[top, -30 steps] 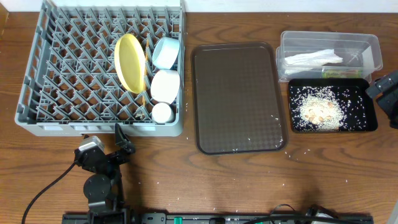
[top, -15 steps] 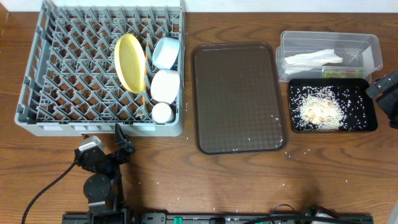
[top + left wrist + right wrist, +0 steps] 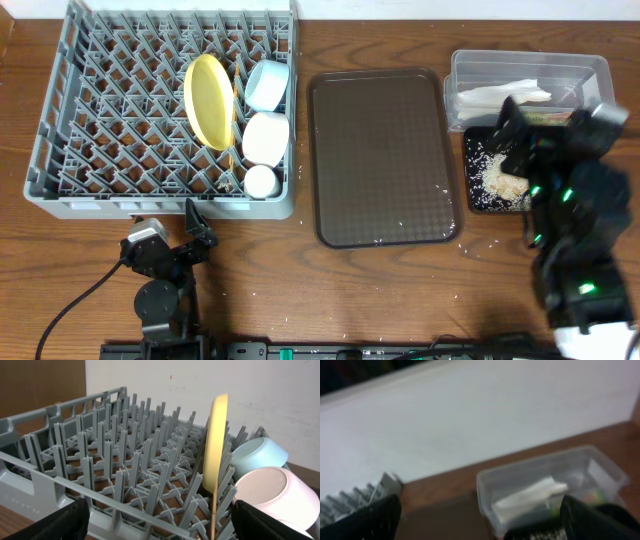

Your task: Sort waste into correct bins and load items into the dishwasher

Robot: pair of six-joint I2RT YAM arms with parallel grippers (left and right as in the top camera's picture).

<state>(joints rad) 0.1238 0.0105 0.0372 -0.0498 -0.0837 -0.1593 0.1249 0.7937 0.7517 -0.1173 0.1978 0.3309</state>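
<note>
The rack (image 3: 160,110) lies just left of the brown tray (image 3: 383,157), its far wall close to the back edge of the table (image 3: 400,290). The right arm (image 3: 575,230) reaches in from the near right of the brown tray and hangs over the black tray (image 3: 482,190), hiding most of it. The right gripper (image 3: 480,522) has its fingers spread wide with nothing between them and faces the tub (image 3: 530,72). The tub sits right of the brown tray's far end, and the black tray is just beside it at the near end. In the rack's column nearest the brown tray stand, far to near, the blue bowl (image 3: 268,85), white bowl (image 3: 266,138) and cup (image 3: 262,181). The plate (image 3: 208,100) stands on edge just left of them. The napkin (image 3: 505,95) lies in the tub. Rice (image 3: 490,165) shows in the black tray, with stray grains on the brown tray's near right corner. The left gripper (image 3: 196,228), near left of the brown tray, is spread and holds nothing, facing the rack's near wall. Wood with scattered grains lies open in front of the brown tray.
</note>
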